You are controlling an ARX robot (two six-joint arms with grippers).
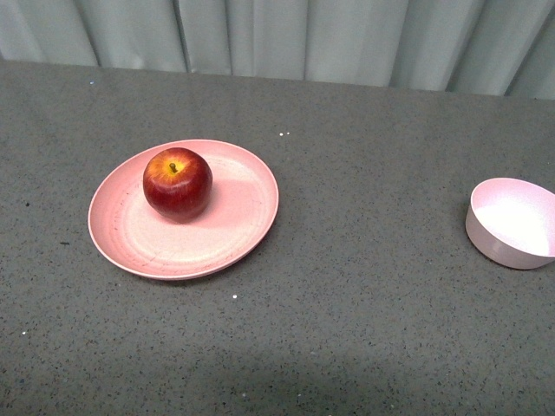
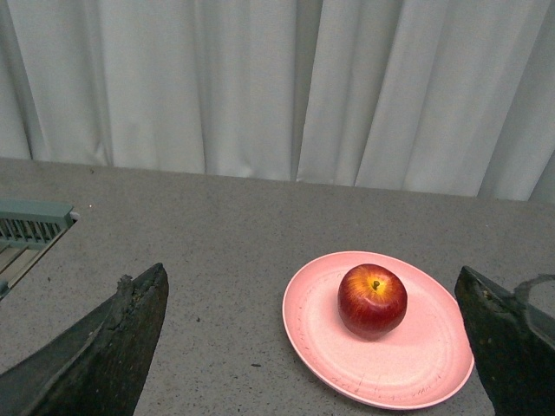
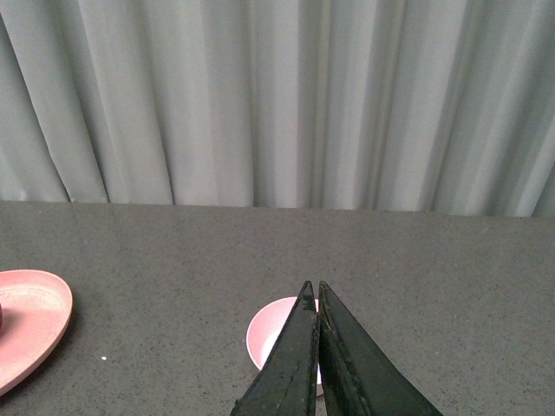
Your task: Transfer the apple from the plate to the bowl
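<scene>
**A:** Starting with your hands, how were they set?

**B:** My left hand (image 2: 312,270) was spread wide. Its two dark fingers (image 2: 104,347) stood far apart and gripped nothing, hanging above the grey tabletop (image 1: 364,295). My right hand (image 3: 312,290) was closed, its fingertips pressed together with no object between them.

**A:** And the apple?

**B:** The apple (image 1: 178,184) sat upright on the plate (image 1: 234,217), stem up, toward the plate's far-left part rather than its middle. From my left wrist it lay ahead of the open hand, clear of both fingers.

**A:** Where was the bowl?

**B:** The bowl (image 1: 512,224) stood on the tabletop well apart from the plate, off to my right, with its mouth facing up. From my right wrist it showed just beyond the closed fingertips, partly hidden by them, and an edge of the plate showed there too.

**A:** What lay behind?

**B:** A pale pleated curtain (image 1: 347,35) hung along the tabletop's far edge.
</scene>
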